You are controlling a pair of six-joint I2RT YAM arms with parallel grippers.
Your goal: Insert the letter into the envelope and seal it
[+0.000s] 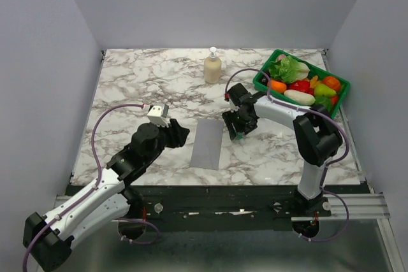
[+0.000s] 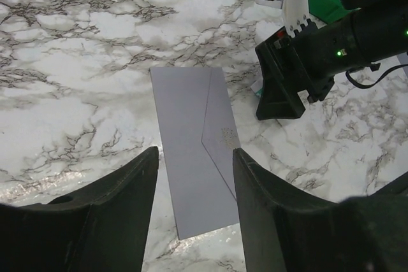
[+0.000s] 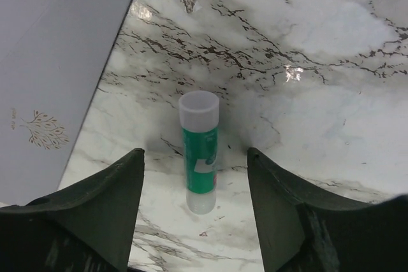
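Top view: the envelope (image 1: 207,143) lies flat in the middle of the marble tabletop (image 1: 127,87). The left fingers (image 1: 179,133) are just beside its left edge and the right fingers (image 1: 233,127) are near its far right corner. A soap bottle (image 1: 212,66) and a green veg basket (image 1: 259,83) sit at the far side

Left wrist: fingers spread, nothing in them, envelope flap folded down

Right wrist: fingers spread too, with a glue stick (image 3: 199,151) between them, touching neither
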